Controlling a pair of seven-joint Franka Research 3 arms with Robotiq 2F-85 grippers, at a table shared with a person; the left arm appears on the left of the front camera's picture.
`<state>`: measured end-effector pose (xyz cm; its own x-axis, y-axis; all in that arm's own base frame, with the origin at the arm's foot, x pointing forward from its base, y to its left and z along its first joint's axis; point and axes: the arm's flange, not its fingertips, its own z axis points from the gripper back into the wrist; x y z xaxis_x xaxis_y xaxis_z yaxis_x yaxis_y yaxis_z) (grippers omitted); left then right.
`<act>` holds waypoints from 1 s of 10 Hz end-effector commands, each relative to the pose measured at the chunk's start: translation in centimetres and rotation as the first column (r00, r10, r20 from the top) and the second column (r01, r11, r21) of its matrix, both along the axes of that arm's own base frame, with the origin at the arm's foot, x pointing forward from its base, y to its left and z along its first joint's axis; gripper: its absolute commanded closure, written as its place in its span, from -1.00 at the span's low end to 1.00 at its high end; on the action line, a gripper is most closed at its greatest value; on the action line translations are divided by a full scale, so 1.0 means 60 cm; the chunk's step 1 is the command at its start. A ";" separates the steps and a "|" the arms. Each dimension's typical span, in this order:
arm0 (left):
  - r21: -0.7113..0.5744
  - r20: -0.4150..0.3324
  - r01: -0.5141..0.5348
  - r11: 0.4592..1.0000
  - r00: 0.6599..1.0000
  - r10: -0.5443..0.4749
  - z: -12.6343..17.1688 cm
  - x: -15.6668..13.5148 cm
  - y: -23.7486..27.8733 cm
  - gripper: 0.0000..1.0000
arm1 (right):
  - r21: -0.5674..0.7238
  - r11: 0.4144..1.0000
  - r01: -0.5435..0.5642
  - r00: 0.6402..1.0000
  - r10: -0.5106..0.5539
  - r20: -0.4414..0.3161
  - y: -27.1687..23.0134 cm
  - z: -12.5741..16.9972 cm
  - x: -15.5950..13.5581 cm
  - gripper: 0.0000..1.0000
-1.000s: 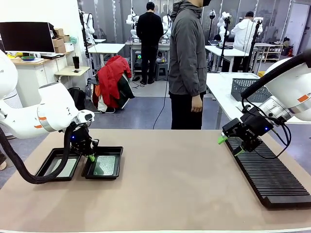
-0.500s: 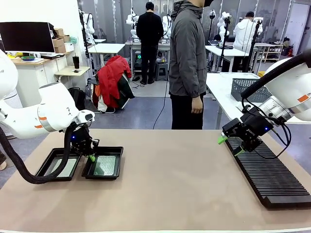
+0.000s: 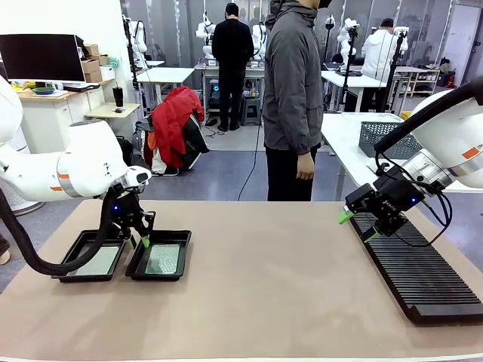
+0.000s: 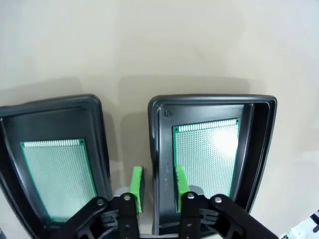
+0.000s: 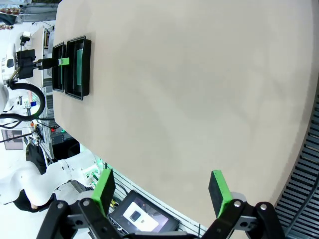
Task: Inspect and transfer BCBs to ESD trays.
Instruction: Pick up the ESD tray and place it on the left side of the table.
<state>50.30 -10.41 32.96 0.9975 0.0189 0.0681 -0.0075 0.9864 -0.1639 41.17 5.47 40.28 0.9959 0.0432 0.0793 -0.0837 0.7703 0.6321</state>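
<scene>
The left gripper (image 3: 138,240) hangs over the two ESD trays (image 3: 99,273) at the left end of the table (image 3: 272,302). We find its jaws slightly apart and holding nothing. In the left wrist view the gripper (image 4: 156,180) straddles the near inner wall of one tray, one green pad inside it and the other in the gap between the trays. Each tray holds one of the BCBs: one board (image 4: 60,174) lies flat in the tray at the picture's left, another (image 4: 208,155) lies flat in the tray at the right. The trays sit side by side, just apart.

A person (image 3: 293,98) stands at the far side, hands clear of the table.

At the right, the right gripper (image 3: 356,226) hovers over the far end of the long black slotted rack (image 3: 419,275), jaws wide apart and empty. We see no board standing in the rack slots.

We judge both boards placed and the transfer step closing. The next move calls for lifting the left gripper straight up, clear of the tray wall, without nudging either tray.
</scene>
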 end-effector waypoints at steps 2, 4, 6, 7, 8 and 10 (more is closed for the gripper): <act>0.079 -0.025 -0.003 0.997 1.000 0.005 0.043 -0.031 -0.021 -0.17 | -0.001 1.000 0.017 1.000 -0.017 -0.003 0.003 0.001 -0.001 -1.00; 0.132 -0.047 0.008 0.991 0.999 -0.002 0.077 -0.057 -0.026 -0.53 | -0.001 1.000 0.017 1.000 -0.017 -0.003 0.003 0.001 -0.001 -1.00; 0.165 -0.052 0.019 0.986 0.999 -0.010 0.106 -0.081 -0.026 -0.88 | -0.001 1.000 0.017 1.000 -0.017 -0.003 0.003 0.001 -0.001 -1.00; 0.175 -0.050 0.029 0.984 0.999 -0.020 0.116 -0.087 -0.026 -1.00 | -0.001 1.000 0.017 1.000 -0.017 -0.003 0.003 0.001 -0.001 -1.00; 0.181 -0.050 0.040 0.983 0.998 -0.031 0.126 -0.091 -0.029 -1.00 | -0.001 1.000 0.017 1.000 -0.017 -0.003 0.003 0.001 -0.001 -1.00; 0.195 -0.053 0.038 0.980 0.998 -0.028 0.140 -0.093 -0.032 -1.00 | -0.001 1.000 0.017 1.000 -0.017 -0.003 0.003 0.001 -0.001 -1.00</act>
